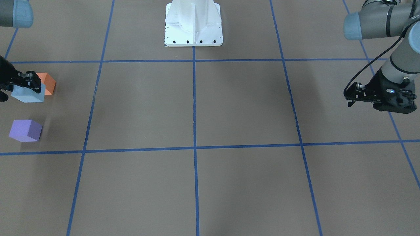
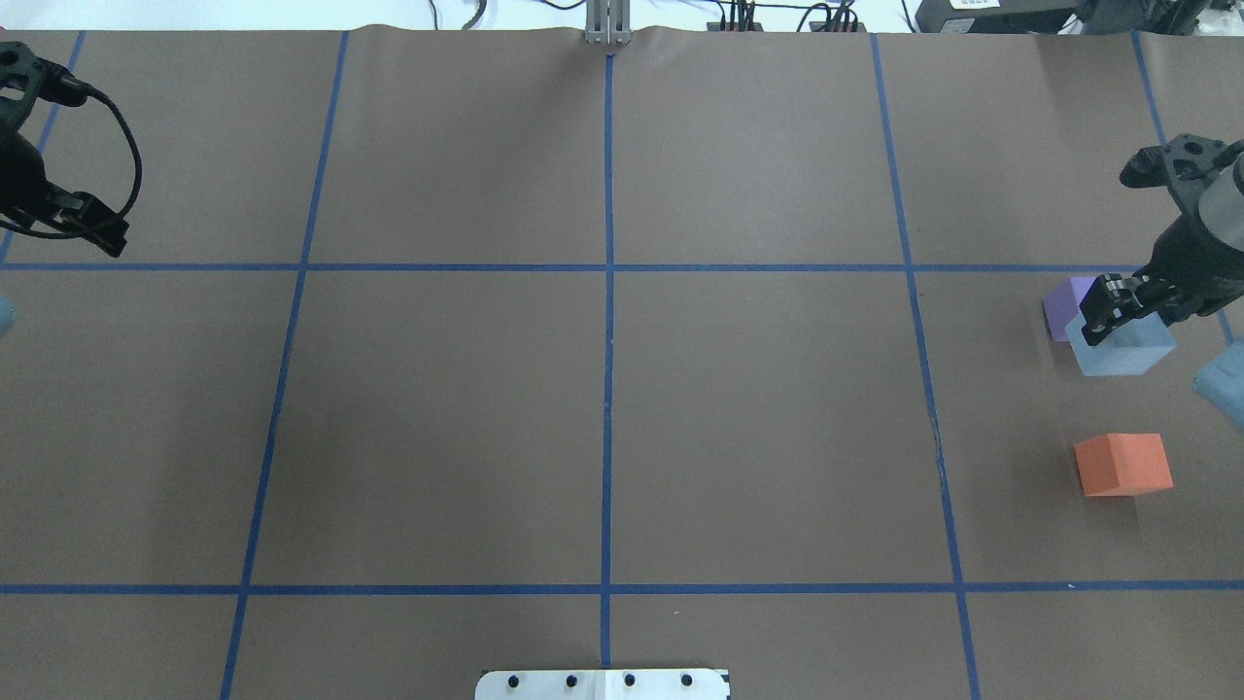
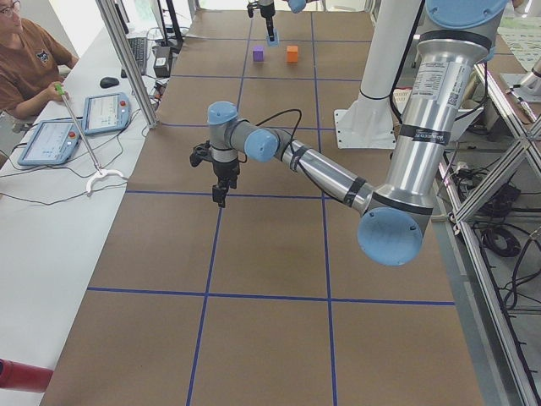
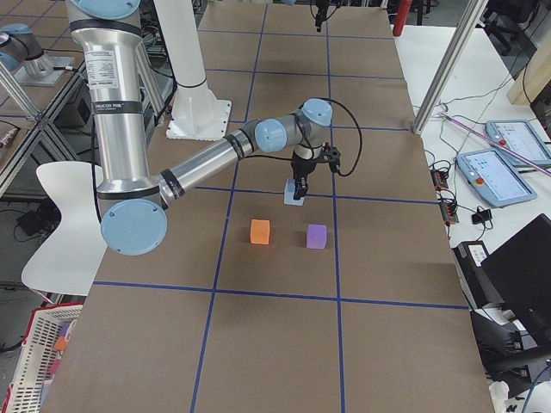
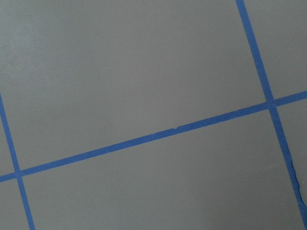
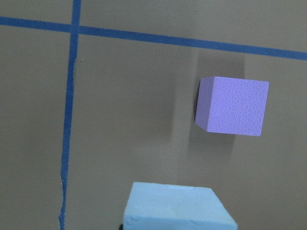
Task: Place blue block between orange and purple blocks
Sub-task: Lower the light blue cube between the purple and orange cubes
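Currently the blue block (image 2: 1127,352) is being gripped by the right gripper (image 2: 1103,313), its fingers closed on it. It is being held raised over the gap between the orange block (image 2: 1123,465) and the purple block (image 2: 1061,306), apparently for lowering there. The left gripper is fully open.

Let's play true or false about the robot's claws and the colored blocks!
The right claw grips the blue block. True.
The purple block sits on top of the orange block. False: they lie apart on the table.
The left claw has no block in it. True.
The orange block is beside the left claw. False: it lies at the right claw's end of the table, far from the left claw.
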